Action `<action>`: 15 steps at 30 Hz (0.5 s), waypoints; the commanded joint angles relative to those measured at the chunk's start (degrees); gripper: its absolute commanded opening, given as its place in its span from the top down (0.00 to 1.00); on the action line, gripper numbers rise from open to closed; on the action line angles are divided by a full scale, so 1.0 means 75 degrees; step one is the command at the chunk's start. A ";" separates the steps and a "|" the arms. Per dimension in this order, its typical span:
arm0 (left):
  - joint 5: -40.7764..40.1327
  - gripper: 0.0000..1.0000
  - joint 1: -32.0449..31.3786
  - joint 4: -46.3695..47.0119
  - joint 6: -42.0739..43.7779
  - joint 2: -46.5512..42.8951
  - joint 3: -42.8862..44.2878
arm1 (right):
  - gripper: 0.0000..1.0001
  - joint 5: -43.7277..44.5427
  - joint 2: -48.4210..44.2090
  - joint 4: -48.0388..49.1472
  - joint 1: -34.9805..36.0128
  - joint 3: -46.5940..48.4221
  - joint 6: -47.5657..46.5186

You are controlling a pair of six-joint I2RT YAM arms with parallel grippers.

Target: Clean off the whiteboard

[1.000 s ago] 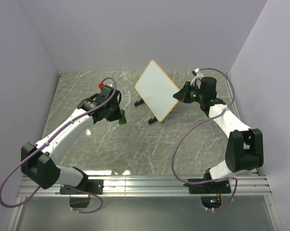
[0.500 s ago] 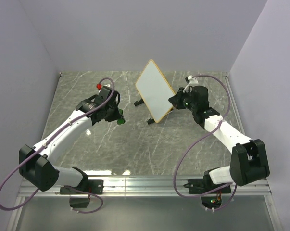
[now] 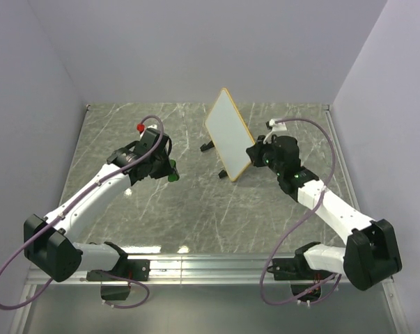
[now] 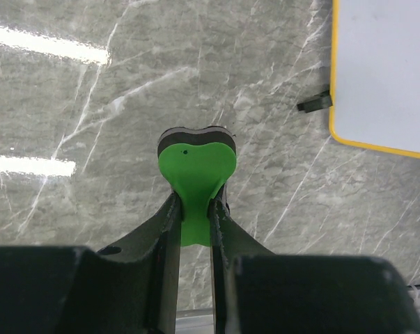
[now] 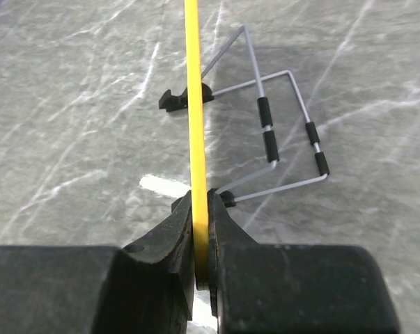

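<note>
The whiteboard [image 3: 228, 131] stands tilted on its wire stand at the back middle of the table, its white face blank. My right gripper [image 3: 253, 154] is shut on its right edge; the right wrist view shows the yellow frame edge [image 5: 196, 125] pinched between the fingers. My left gripper [image 3: 172, 172] is left of the board, apart from it, and shut on a small green eraser [image 4: 196, 174] with a black pad. The board's corner [image 4: 384, 69] shows at the upper right of the left wrist view.
The wire stand with black sleeves [image 5: 279, 139] and black feet [image 3: 207, 147] rests on the grey marble table [image 3: 196, 209]. Purple walls close the left, back and right sides. A metal rail [image 3: 210, 264] runs along the near edge.
The right arm has swung the board, turning it more edge-on and slightly rightward. The left gripper with the eraser has drifted slightly left.
</note>
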 commanded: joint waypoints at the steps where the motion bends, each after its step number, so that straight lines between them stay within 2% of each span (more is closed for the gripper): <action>1: -0.0014 1.00 -0.0021 0.0287 -0.0137 -0.0201 -0.0051 | 1.00 0.2492 -0.0188 -0.2184 0.0065 -0.0622 -0.1195; 8: 0.0056 1.00 -0.0021 0.0439 -0.0219 -0.0353 -0.0367 | 1.00 0.2223 -0.1078 -0.2323 0.0710 -0.0787 -0.1523; 15: 0.0115 1.00 -0.0021 0.0591 -0.0371 -0.0424 -0.0625 | 1.00 0.2679 -0.1232 -0.2230 0.1600 -0.0787 -0.1815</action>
